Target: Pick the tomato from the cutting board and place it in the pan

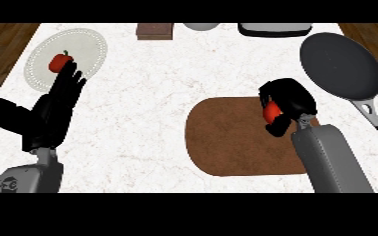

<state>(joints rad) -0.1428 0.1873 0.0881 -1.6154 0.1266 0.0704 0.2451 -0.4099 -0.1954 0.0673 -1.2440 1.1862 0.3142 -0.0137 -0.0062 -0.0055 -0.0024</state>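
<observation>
The right hand (292, 98) is seen curled over a tomato (272, 111), with the black fingers and thumb closed round it so that most of it is hidden. Only a small patch of the tomato is shown between the fingers: it is bright red, smooth and rounded, and no stalk or leaf can be made out. The tomato is held within the hand, over the upper right part of the brown cutting board (232, 140), whose rounded shape is spread out below and to the left of the hand; whether the tomato touches the board cannot be told. The pan (338, 62), dark grey and round, is found up and to the right of this hand, near it but apart, and its pale handle (365, 109) is pointed down just to the hand's right. The left hand (60, 97) is shown at the far left of the white marbled desk (148, 105), well apart from the right hand, with its fingers straight and spread. Just beyond its fingertips a pale plate (81, 47) is set, and on it a small red fruit with a dark stalk (59, 62) is placed; contact between fingertips and fruit cannot be judged.
</observation>
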